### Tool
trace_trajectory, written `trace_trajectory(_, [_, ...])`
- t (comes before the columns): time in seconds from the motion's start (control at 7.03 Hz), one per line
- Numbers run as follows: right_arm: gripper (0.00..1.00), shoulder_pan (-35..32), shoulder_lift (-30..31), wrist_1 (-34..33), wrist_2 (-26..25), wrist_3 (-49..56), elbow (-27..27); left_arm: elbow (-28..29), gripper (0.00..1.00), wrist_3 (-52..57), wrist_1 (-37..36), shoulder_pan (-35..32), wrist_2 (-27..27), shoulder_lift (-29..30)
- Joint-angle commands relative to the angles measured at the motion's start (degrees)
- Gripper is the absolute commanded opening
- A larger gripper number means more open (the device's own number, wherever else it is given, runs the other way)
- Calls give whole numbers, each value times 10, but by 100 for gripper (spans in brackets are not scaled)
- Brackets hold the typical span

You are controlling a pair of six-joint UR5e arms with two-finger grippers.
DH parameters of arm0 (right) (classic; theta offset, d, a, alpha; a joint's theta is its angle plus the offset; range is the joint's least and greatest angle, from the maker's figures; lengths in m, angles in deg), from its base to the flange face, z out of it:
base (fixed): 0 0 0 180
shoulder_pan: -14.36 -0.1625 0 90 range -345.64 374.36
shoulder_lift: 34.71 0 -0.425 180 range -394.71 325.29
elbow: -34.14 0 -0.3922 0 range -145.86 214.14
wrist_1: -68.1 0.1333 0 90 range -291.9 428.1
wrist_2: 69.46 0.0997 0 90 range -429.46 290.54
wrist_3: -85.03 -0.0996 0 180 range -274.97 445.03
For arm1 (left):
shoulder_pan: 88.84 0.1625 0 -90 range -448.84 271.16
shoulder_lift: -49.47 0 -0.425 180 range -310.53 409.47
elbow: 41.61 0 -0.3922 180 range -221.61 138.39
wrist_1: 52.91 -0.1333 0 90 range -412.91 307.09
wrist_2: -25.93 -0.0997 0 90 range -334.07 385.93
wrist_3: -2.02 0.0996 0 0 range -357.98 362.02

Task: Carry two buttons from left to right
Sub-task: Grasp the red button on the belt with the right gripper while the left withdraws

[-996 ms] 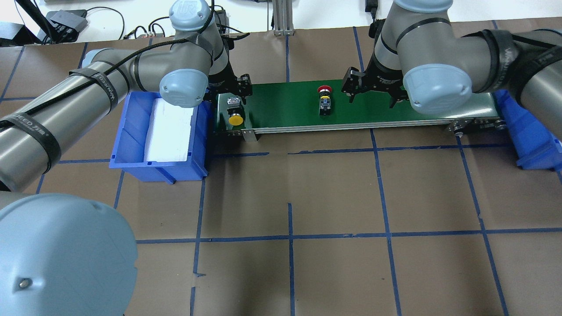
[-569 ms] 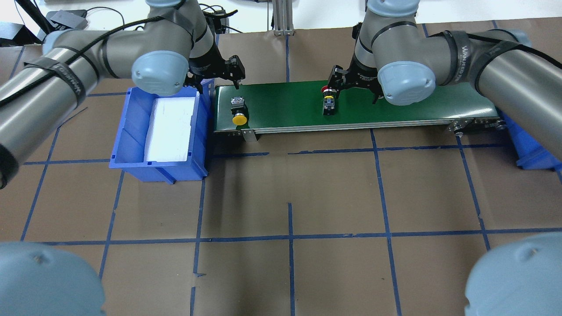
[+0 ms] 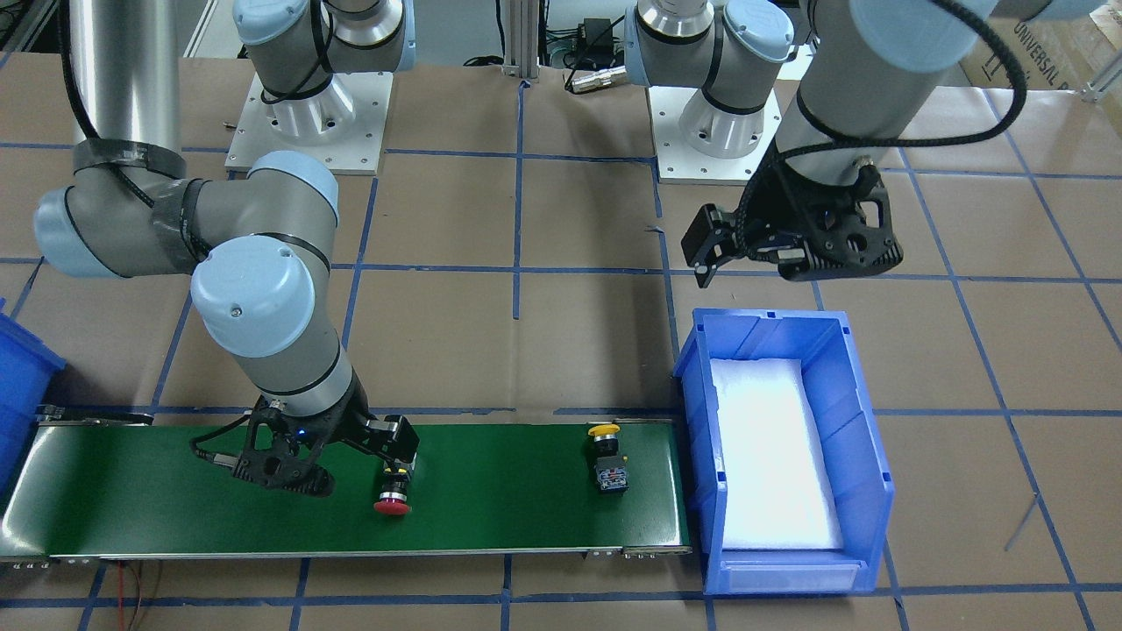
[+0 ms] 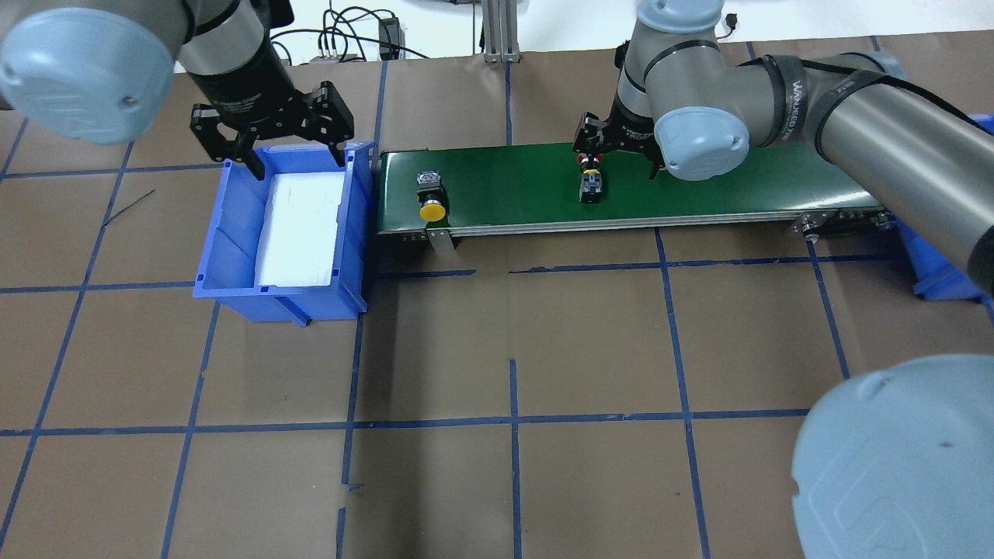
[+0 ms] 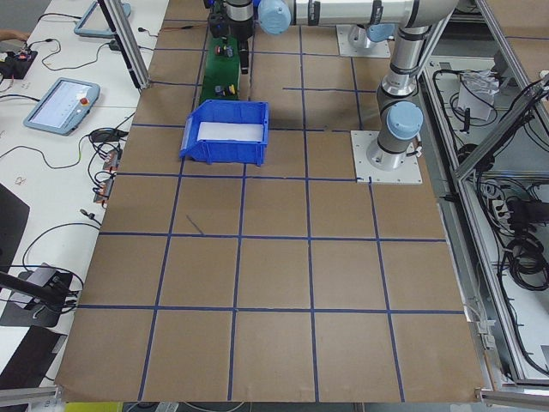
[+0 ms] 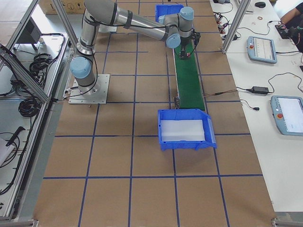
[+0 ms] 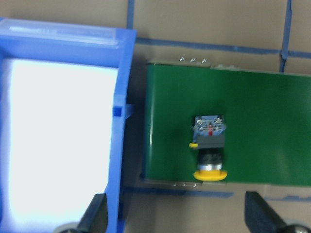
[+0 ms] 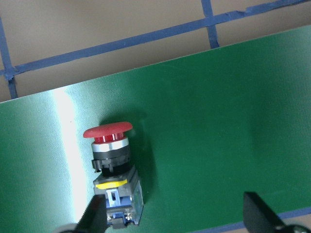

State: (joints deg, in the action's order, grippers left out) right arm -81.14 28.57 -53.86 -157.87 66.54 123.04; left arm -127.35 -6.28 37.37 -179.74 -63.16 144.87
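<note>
Right gripper (image 8: pixel 174 199) has its two fingers spread wide apart and holds nothing. It hangs low over the green belt (image 4: pixel 505 182). The red button (image 4: pixel 591 189) lies on its side on the belt, about in the middle. In the wrist view one finger (image 8: pixel 95 213) is just beside the button's boxy end, but I cannot tell if it touches. Seen from overhead, the red cap points to 12 o'clock and the boxy end points to 6 o'clock. The yellow button (image 4: pixel 431 198) lies on its side too, at 9 o'clock from the red one, near that end of the belt. Its yellow cap points to 6 o'clock. Nothing is touching it. The left gripper (image 4: pixel 293 161) is also spread wide and holds nothing. It sits at about 10 o'clock from the yellow button, up in the air over the far rim of the blue bin (image 4: pixel 225 233). That bin stands right next to the 9 o'clock end of the belt and has a white pad (image 4: pixel 299 225) inside. A second blue bin (image 4: pixel 940 264) sits at the 3 o'clock end of the belt. The table (image 4: pixel 512 349) is brown with blue lines on it.
</note>
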Motion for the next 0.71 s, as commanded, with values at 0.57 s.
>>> trace_trajectory(0.57, [100, 0, -27, -31, 20, -6, 0, -4, 100, 52, 66, 4, 15, -35])
